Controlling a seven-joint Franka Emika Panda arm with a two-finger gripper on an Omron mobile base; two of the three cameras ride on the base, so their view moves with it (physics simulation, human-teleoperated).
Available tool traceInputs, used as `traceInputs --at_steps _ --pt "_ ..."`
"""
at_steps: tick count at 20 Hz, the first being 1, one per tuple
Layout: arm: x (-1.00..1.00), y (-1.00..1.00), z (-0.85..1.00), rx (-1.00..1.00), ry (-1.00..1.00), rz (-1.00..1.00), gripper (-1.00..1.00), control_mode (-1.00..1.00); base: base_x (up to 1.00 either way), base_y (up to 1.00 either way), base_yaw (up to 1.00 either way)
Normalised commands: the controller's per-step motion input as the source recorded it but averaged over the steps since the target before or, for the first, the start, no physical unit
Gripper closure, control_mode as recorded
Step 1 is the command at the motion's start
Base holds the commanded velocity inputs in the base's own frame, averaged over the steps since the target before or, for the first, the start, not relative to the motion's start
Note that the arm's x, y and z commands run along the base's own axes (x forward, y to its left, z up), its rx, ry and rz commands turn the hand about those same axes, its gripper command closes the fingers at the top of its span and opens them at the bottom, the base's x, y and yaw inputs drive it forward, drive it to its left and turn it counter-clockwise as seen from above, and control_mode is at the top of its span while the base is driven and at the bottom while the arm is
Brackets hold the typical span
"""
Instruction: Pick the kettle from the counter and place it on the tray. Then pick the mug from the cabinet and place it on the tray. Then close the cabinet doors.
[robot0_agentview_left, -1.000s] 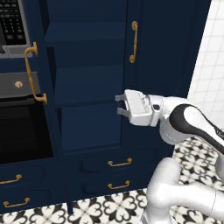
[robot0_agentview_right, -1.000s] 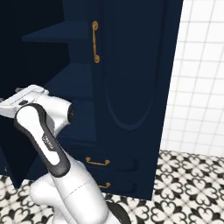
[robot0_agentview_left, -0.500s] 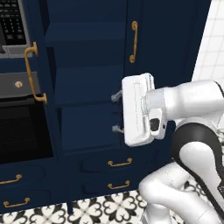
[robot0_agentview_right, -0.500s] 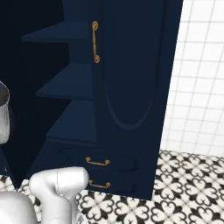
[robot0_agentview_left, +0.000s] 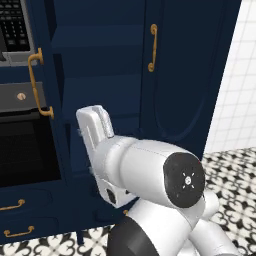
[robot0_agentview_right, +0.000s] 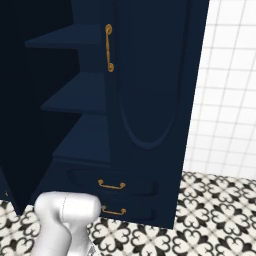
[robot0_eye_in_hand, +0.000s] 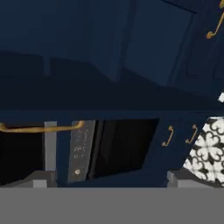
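Swinging left since a second ago, my arm now points the hand (robot0_agentview_left: 85, 152) at the cabinet (robot0_agentview_right: 150, 75)'s left door (robot0_agentview_left: 47, 130). Its jaws stand wide and empty, I judge to push that door shut; shelves (robot0_agentview_right: 75, 97) are bare.

Open cabinet (robot0_agentview_right: 75, 100): bare shelves leave free passage; the left door (robot0_agentview_left: 47, 125) and right door (robot0_agentview_right: 150, 75) flank the opening.

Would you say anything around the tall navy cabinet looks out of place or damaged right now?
Nothing looks spilled or broken. The cabinet stands open with bare shelves showing, its left door swung out, which fits the task. The brass handles sit straight.
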Motion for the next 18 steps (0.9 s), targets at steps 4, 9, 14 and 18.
traceInputs --at_steps 4,9,14,18 --pt "0.70 0.67 -0.39 -0.46 -0.07 -0.32 -1.00 -1.00 0.00 0.00 0.00" --pt "0.62 0.49 -0.45 -0.39 0.00 -0.25 -1.00 -1.00 0.00 0.00 0.00" --pt "0.54 0.16 -0.42 -0.21 -0.01 -0.15 -1.00 -1.00 0.00 0.00 0.00" --pt "0.82 0.22 -0.31 -0.11 -0.05 -0.25 -1.00 -1.00 0.00 0.00 0.00"
